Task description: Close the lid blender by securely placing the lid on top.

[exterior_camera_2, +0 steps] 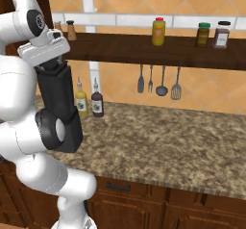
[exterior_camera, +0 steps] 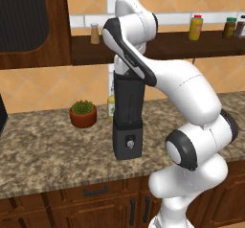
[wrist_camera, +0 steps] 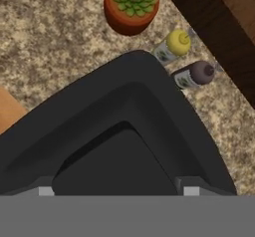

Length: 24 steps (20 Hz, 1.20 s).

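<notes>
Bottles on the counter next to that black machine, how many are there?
2, side by side against the wall behind the blender: a yellow-capped bottle and a dark bottle right of it. The arm could hide others.

A potted succulent [exterior_camera: 83,113] stands on the speckled worktop [exterior_camera: 43,145]. Two bottles [exterior_camera_2: 81,101] stand near the wall, utensils [exterior_camera_2: 158,81] hang below a shelf [exterior_camera_2: 158,55] carrying jars.

A speckled granite counter [exterior_camera: 43,145] carries the black blender [exterior_camera: 128,121], a terracotta pot with a succulent [exterior_camera: 83,113], a yellowish bottle [exterior_camera_2: 80,102] and a dark bottle [exterior_camera_2: 97,102] near the wall
</notes>
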Motion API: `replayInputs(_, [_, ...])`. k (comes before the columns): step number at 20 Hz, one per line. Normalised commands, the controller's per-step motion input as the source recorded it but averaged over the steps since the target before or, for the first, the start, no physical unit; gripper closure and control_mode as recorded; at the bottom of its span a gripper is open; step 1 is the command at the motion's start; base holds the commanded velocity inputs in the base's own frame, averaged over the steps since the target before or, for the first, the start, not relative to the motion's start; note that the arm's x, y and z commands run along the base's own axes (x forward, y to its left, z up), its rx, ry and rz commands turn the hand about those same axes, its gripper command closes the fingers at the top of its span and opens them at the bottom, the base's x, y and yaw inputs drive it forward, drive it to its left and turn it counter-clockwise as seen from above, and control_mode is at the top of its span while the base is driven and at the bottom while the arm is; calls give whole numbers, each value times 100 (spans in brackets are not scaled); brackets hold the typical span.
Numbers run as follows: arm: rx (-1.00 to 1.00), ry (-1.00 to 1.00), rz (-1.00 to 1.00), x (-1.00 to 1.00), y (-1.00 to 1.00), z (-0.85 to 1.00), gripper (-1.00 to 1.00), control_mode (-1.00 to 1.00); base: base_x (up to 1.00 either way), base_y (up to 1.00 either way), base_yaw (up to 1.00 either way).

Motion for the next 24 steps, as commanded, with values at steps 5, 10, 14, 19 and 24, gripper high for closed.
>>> replayInputs(5, [0, 6, 9, -1, -2, -22, 100, -100, 0, 0, 0])
replayInputs(10, [0, 3, 16, 27, 1, -2, 100, -100, 0, 0, 0])
replayInputs(14, [0, -1, 9, 5, -1, -5, 100, -100, 0, 0, 0])
replayInputs(19, [0, -1, 2, 0, -13, -17, 100, -100, 0, 0, 0])
replayInputs(24, [0, 0, 1, 0, -13, -31, 100, -100, 0, 0, 0])
